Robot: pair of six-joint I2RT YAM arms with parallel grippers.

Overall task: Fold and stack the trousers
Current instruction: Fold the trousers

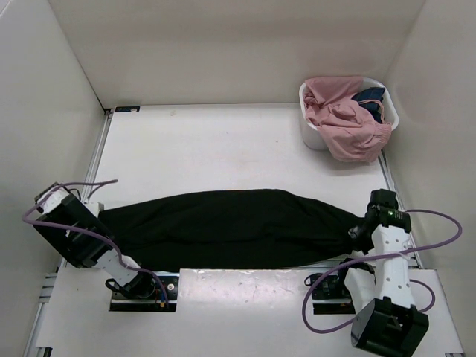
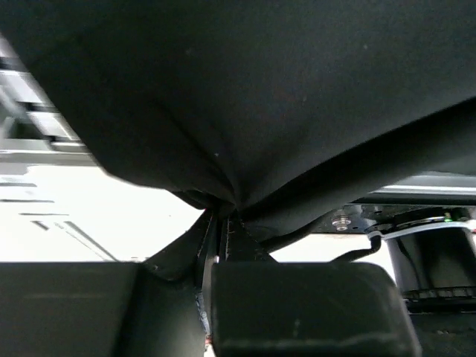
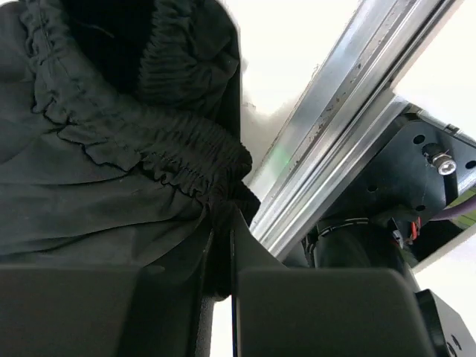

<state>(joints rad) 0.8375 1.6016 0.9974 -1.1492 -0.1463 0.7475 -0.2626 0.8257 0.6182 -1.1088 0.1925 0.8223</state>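
We held the black trousers [image 1: 230, 227] stretched across the white table [image 1: 223, 141], left gripper [image 2: 222, 217] clenched on one end, right gripper [image 3: 221, 223] clenched on the elasticated waistband [image 3: 149, 145]

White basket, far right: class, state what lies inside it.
A pink garment fills the basket, spilling over its rim, with a dark blue garment beside it. Whatever lies beneath them is covered.

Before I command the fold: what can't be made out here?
- Top view: both grips, hidden under the wrists and the trousers.
- Left wrist view: which part the left tool pinches; black fabric fills the upper part of the frame.
- Right wrist view: trousers beyond the right tool's waistband grip, cut off.
- Top view: blue garment, mostly buried under the pink garment.
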